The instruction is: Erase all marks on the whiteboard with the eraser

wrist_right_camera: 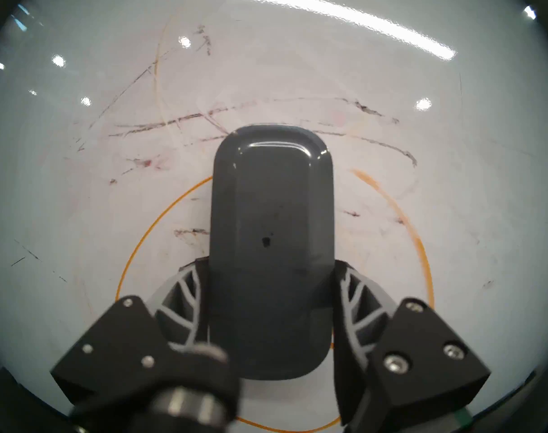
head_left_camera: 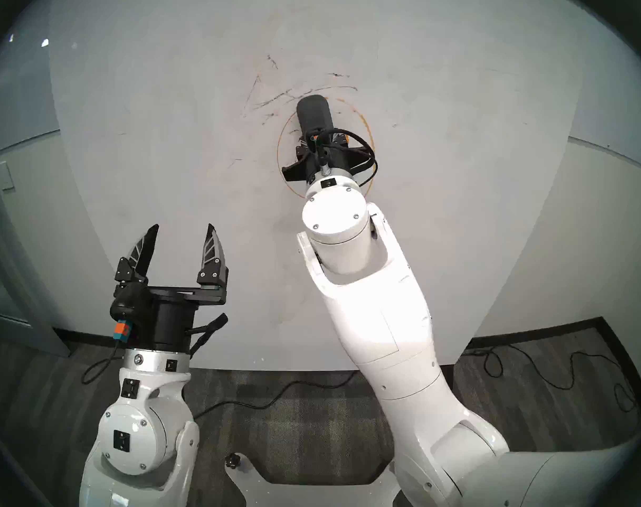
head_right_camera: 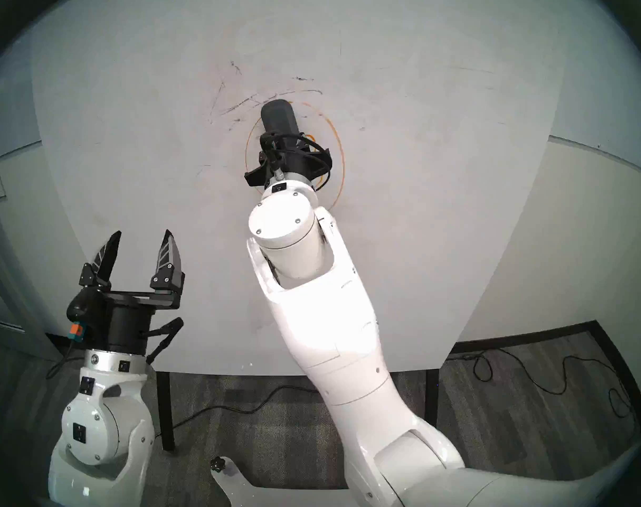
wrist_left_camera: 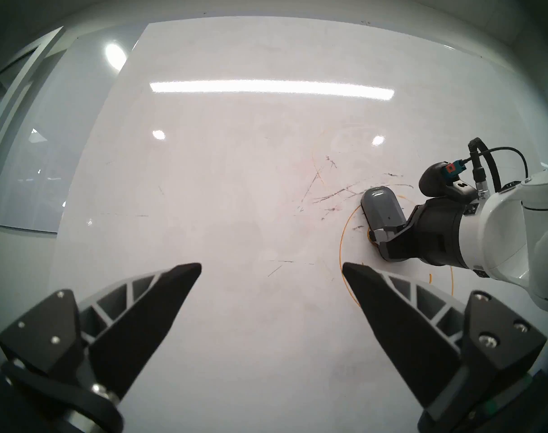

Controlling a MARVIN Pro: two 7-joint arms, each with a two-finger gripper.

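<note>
- Eraser [wrist_right_camera: 271, 245] sits clamped between the two fingers of the right gripper [wrist_right_camera: 271, 301], which is closed tight on its lower half; the rounded top end sticks out past the fingertips
- It lies on the whiteboard [head_left_camera: 458, 202] near the middle, over the top of the orange oval [wrist_right_camera: 160, 226], with the black streaks [wrist_right_camera: 160, 126] just above and to the left of it
- From the left wrist view the eraser looks to be against the board at its far end, but I cannot tell whether it lies flat
- Left gripper [head_left_camera: 182, 255] hangs wide open and empty, low and well apart from the marks
- To wipe well, the pad should probably lie flat on the board, not on its tip
- Even pressure matters: the streaks look scratchy and may need more than one pass
- Strokes had best overlap, so that no thin orange line is left between them
- Faint smudges [wrist_left_camera: 332, 209] left of the oval are easy to miss
</note>
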